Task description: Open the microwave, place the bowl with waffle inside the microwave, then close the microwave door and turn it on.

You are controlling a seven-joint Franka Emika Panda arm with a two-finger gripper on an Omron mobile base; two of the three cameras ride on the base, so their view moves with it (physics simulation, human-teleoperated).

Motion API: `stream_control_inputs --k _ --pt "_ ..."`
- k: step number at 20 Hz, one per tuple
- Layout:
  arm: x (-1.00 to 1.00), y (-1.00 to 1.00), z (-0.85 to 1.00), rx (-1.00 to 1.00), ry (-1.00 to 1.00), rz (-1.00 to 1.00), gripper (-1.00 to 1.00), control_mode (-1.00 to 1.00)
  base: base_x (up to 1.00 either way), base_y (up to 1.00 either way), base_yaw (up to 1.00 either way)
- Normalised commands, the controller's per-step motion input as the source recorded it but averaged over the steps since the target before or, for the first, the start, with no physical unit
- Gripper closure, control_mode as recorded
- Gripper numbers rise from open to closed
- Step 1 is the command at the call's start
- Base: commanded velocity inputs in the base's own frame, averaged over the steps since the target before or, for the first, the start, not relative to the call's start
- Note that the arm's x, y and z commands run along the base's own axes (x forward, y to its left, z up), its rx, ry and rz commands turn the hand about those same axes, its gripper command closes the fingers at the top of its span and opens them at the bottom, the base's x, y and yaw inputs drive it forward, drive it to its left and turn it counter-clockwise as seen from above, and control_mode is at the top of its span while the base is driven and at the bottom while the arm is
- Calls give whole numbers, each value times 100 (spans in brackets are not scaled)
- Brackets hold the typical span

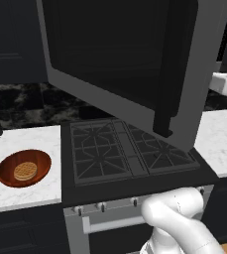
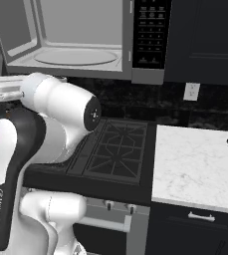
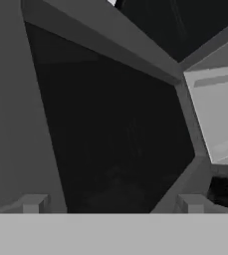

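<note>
Left base view: microwave door swung open across the upper frame above the stove; bowl with waffle on the white surface at lower left. Right base view: microwave cavity and turntable exposed at upper left, arm blocking the left side. Hand view: hand spread wide and empty, facing the door's dark window.

The microwave door is showing a mid-grey frame around a near-black window, with a dark handle down one edge. The microwave is showing a pale grey interior, a round pale turntable and a black button panel. The bowl is gleaming glossy reddish-brown; the waffle is glowing golden-tan with a grid pattern. The surface is showing white marble with faint grey veins. The stove is looking black with dark grey grates.
</note>
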Motion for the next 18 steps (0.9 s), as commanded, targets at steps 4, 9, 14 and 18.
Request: stream_control_inputs --k 4,9,14,18 --pt "6 88 0 0 7 35 -100 -100 0 0 0" --pt "-16 91 0 0 0 37 -100 -100 0 0 0" --pt "-6 100 0 0 -1 19 -100 -100 0 0 0" --pt "0 100 0 -5 -1 2 -100 -100 0 0 0"
